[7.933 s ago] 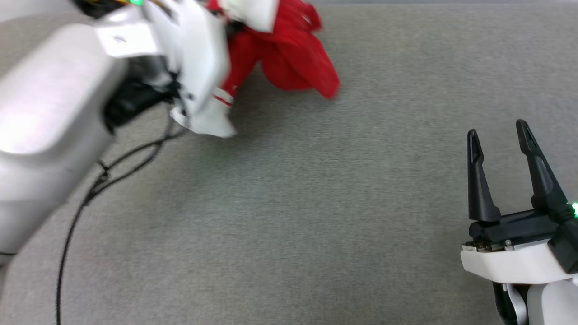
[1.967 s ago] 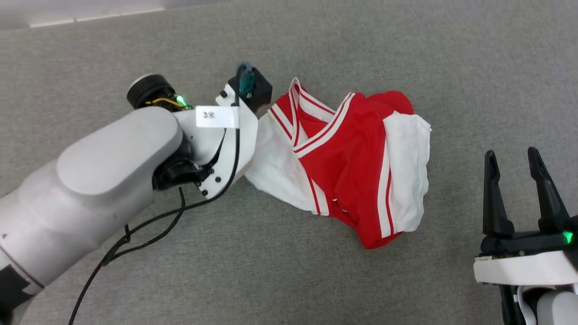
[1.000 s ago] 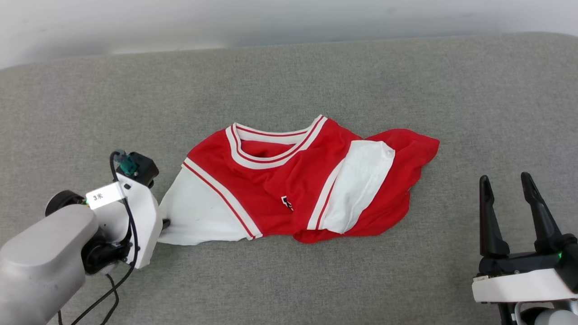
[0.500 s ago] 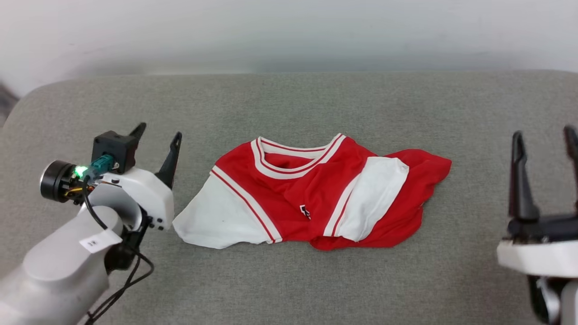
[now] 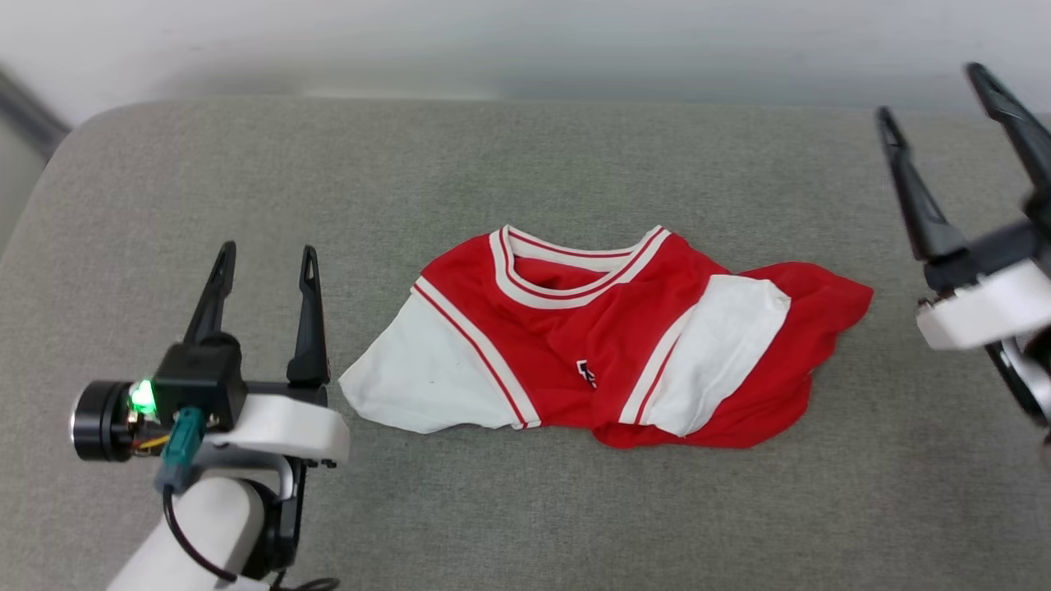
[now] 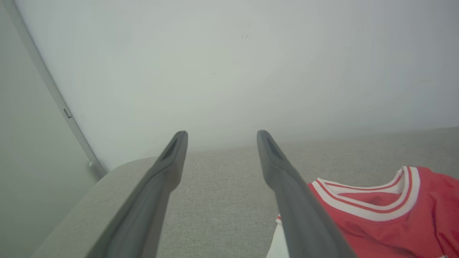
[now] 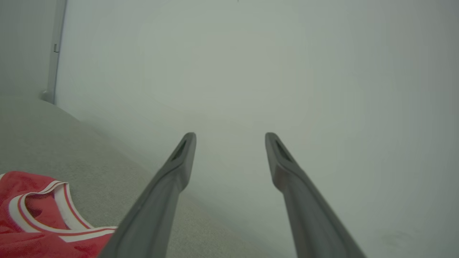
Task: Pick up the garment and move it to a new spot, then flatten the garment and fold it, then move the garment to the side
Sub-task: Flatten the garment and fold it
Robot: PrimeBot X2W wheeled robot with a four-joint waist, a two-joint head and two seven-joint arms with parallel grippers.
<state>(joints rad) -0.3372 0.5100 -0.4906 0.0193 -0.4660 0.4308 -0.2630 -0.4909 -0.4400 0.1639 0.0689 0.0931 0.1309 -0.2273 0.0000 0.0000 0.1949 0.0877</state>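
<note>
Item one, the garment [image 5: 591, 345]: a small red jersey with white short sleeves and red-and-white striped trim is lying rumpled on the middle of a grey fabric-covered cushion [image 5: 493, 164], its collar pointing toward the far side. Its left sleeve is spreading flat toward the left; its right sleeve is lying folded over the red front, and the red body is bunching up at the right and along the near edge. A scrap of black, white-edged lettering [image 5: 586, 373] is peeking out at a fold. Item two, the left gripper [image 5: 268, 249]: it is sitting at the near left, just beside the spread white sleeve but apart from it, its two dark fingers standing wide apart with nothing between them, a green light [image 5: 144, 396] glowing on its wrist and a black cable [image 5: 176, 525] trailing below. Item three, the right gripper [image 5: 929, 90]: it is hanging at the far right, apart from the jersey, fingers likewise spread and holding nothing. Item four, a pale wall [image 5: 493, 41] is rising behind the cushion's far edge.
</note>
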